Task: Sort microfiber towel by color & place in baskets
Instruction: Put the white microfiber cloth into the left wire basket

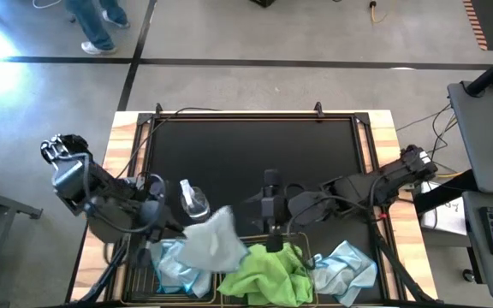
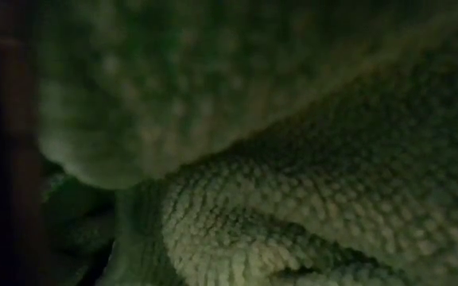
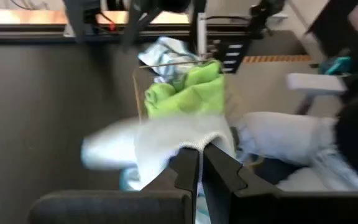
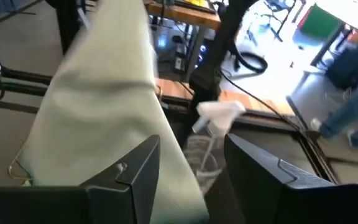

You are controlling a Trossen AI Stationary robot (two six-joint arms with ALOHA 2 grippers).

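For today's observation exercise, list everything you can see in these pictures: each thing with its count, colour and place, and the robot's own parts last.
Table: one, black top with light wood edges, centre of the high view.
Baskets: at least one black wire one at the table's near edge; towels hide much.
Lime green towels: a heap, count unclear, near edge middle; also fills the low view.
Pale blue towels: one held up, others near left and near right.
Spray bottle: one, clear, on the table.
Person: legs only, on the floor beyond the table.
Left pincer: shut on the held pale blue towel.
Right pincer: open, near the spray bottle.
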